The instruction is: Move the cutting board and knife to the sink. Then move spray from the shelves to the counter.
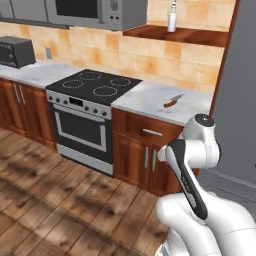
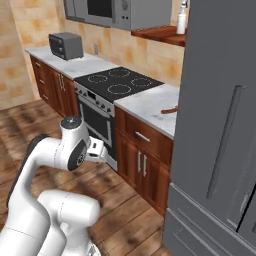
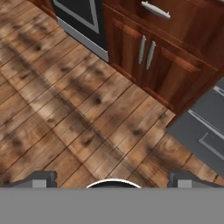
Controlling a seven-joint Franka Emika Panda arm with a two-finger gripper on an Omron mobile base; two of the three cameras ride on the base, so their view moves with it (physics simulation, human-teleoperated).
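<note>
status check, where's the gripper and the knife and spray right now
Gripper open, empty, aimed at the floor. Knife lies on counter right of the stovetop. Spray upright on shelf. Nothing blocking.

Nothing readable here, honestly. The microwave (image 1: 95, 12) has a control panel, the oven (image 1: 82, 125) has knobs along its front, and the toaster oven (image 1: 16, 51) sits at the far end of the counter (image 1: 150, 100), but no letters, brands or numbers can be made out.
</note>
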